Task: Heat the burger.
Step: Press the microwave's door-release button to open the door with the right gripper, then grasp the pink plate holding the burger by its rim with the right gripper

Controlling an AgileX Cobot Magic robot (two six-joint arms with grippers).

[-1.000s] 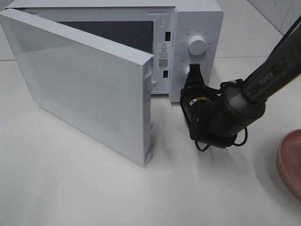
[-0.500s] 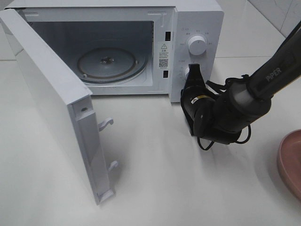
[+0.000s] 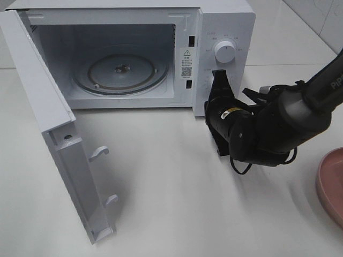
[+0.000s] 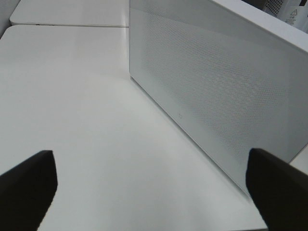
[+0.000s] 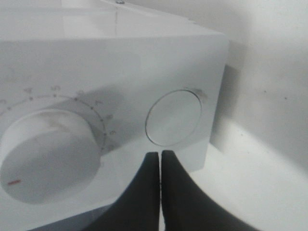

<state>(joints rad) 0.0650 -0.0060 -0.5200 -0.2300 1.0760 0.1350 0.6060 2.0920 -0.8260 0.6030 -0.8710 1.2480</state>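
Observation:
The burger is out of view in every frame. The white microwave (image 3: 225,27) stands at the back with its door (image 3: 48,123) swung wide to the left, showing the bare glass turntable (image 3: 120,72). My right gripper (image 3: 220,76) is shut with nothing in it. Its tips point at the control panel just below the upper dial (image 3: 223,52). In the right wrist view the closed fingertips (image 5: 160,156) sit right under the round button (image 5: 173,117), beside the big dial (image 5: 48,156). My left gripper (image 4: 150,159) is open and empty, low over the table outside the door (image 4: 216,86).
A pink plate (image 3: 332,184) shows partly at the right edge of the table, and what lies on it is cut off. The open door juts toward the front left. White table surface (image 3: 177,203) lies in front of the microwave.
The microwave door has swung from partly open to wide open on the left, uncovering the turntable. The right arm has shifted slightly to the right, its gripper still shut at the panel.

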